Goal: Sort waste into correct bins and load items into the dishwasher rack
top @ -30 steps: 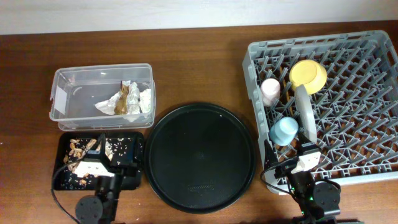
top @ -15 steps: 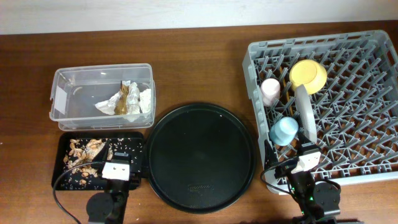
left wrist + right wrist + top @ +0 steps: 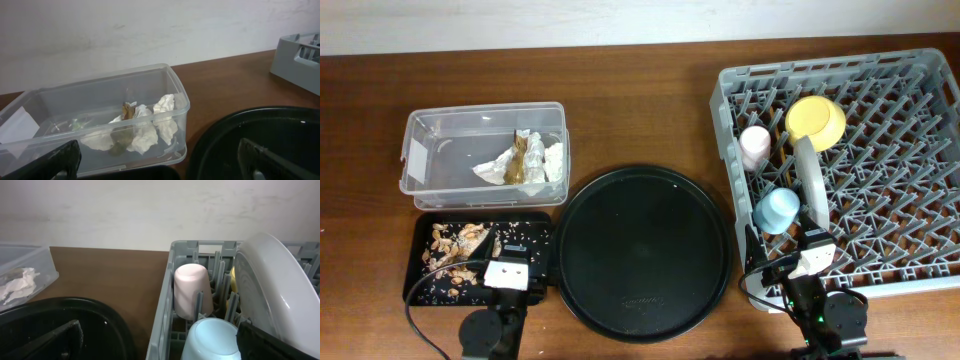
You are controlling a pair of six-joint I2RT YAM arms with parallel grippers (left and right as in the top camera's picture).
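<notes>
Compared with one second ago, the left gripper (image 3: 160, 158) has turned and sunk a little, its fingers still over the shallow black tray (image 3: 416, 292). In the last half second nothing has shifted. Its fingers stand wide apart and empty. The right gripper (image 3: 159, 330) has not moved from the near edge of the dishwasher rack (image 3: 840, 62); it too is spread wide and holds nothing.

Findings on the waste: the food scraps (image 3: 452, 242) lie in the shallow black tray. The napkin (image 3: 552, 158) and wrapper (image 3: 523, 155) lie in the clear tub (image 3: 485, 109), on the far left.

Findings on the items: the pink cup (image 3: 755, 146), blue cup (image 3: 778, 209), yellow bowl (image 3: 816, 120) and plate (image 3: 807, 178) all stand in the rack. The round black tray (image 3: 642, 250) in the middle holds nothing.

Assessment: the chopsticks cannot be made out in any view, so their loading is unconfirmed
</notes>
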